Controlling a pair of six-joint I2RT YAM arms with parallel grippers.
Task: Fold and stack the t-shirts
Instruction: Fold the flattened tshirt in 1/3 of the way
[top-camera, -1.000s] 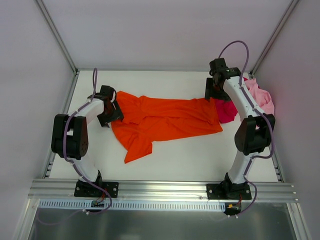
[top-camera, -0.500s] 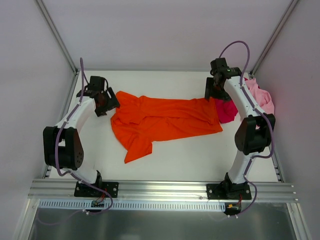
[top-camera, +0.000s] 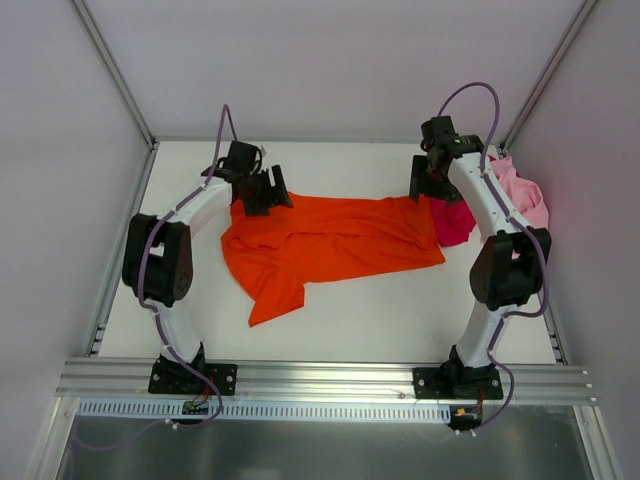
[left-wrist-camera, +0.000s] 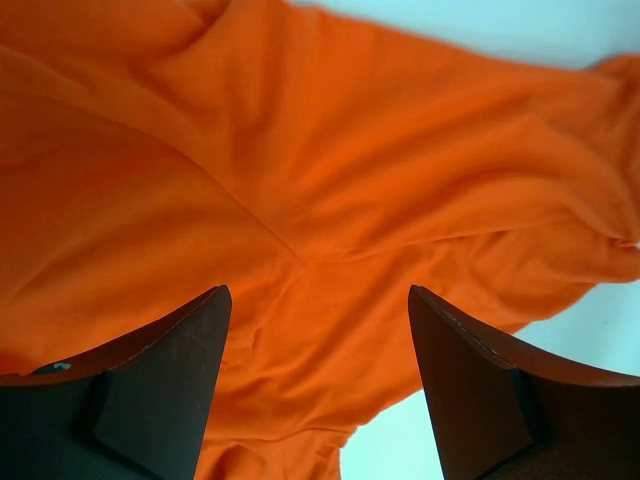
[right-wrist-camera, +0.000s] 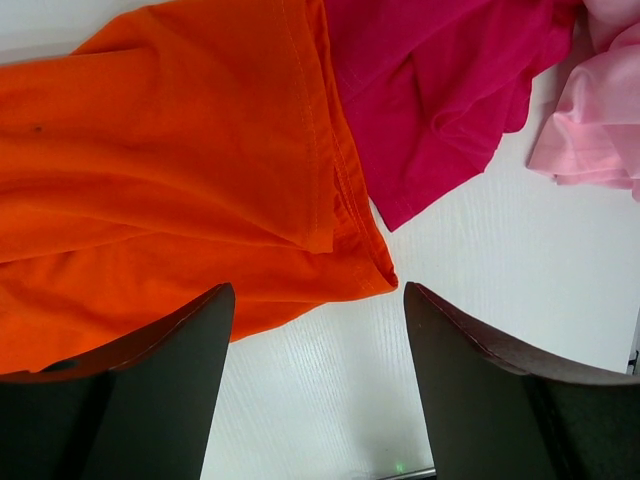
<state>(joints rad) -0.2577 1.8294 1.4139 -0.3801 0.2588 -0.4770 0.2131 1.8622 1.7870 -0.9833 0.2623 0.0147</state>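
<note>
Texture | orange t-shirt (top-camera: 340, 235): creased, hemmed | crimson t-shirt (top-camera: 456, 224): bunched | pink t-shirt (top-camera: 529, 200): crumpled

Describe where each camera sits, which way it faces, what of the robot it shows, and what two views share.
Top external: above and behind the bases, looking down on the table; both arms show, left gripper and right gripper over opposite ends of the orange t-shirt.
Left wrist: on the left arm, facing down at orange cloth; its open fingers frame the bottom.
Right wrist: on the right arm, facing down at the orange hem, crimson t-shirt and pink t-shirt; its open fingers below.
Both wrist views share the orange t-shirt.
</note>
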